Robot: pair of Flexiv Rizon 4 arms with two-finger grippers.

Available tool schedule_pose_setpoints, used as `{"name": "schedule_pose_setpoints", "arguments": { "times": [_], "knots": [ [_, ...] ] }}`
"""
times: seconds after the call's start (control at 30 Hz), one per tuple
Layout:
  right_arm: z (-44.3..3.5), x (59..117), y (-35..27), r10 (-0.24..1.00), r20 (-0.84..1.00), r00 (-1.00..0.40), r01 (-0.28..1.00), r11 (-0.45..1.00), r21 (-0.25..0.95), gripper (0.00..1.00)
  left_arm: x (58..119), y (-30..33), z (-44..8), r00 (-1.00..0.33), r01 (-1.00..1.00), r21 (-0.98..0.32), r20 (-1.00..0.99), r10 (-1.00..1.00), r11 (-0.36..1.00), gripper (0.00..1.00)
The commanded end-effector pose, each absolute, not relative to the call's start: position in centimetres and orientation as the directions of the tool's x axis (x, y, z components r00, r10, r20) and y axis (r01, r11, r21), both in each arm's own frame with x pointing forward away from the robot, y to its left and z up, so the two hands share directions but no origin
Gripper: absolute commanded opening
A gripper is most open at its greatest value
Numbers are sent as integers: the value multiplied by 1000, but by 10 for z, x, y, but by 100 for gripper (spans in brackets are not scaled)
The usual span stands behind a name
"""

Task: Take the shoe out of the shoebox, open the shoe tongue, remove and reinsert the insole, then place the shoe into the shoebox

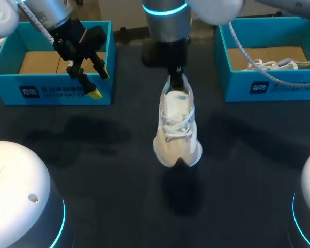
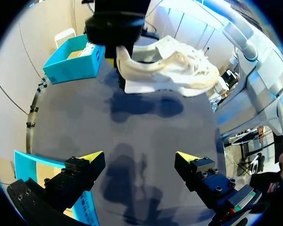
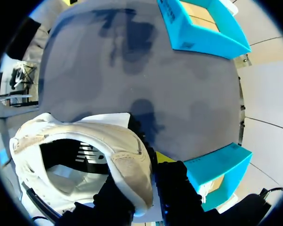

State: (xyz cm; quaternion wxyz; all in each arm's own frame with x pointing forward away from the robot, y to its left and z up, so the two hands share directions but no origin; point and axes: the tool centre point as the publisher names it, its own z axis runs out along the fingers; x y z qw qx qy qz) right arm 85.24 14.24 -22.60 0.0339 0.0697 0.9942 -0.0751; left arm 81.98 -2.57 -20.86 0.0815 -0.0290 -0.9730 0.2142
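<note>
A white mesh lace-up sneaker hangs above the middle of the dark grey counter, its shadow on the surface beneath it, clear of both boxes. The right tool is clamped on the heel collar, with one finger outside the heel and the other inside the shoe opening. In the head view the toe points toward the counter's near edge, and the laces are tied across the tongue. The left tool holds nothing. Its yellow-tipped fingers are spread wide and it hangs over the front wall of a bright blue cardboard shoebox at the counter's left rear, which shows a brown cardboard lining inside. A matching blue shoebox stands at the right rear, well apart from the lifted sneaker, and a second white sneaker lies inside it.
</note>
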Motion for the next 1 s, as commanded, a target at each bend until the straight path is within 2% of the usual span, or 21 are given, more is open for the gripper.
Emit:
{"name": "schedule_pose_setpoints", "arguments": {
  "times": [0.03,0.57,0.63,1.0],
  "knots": [
    [-200,853,133,128,-80,-989,139,979,-148,0,819,-25,-208,-985,22,-421,144,91,907,100],
    [-143,872,95,72,-124,-990,96,975,-199,0,819,-25,-208,-985,22,-421,144,91,907,100],
    [-137,874,90,104,-148,-984,131,973,-191,0,819,-25,-208,-985,22,-421,144,91,907,100],
    [-137,874,90,104,-148,-984,131,973,-191,0,819,-25,-208,-985,22,-421,144,91,907,100]
  ]
}}
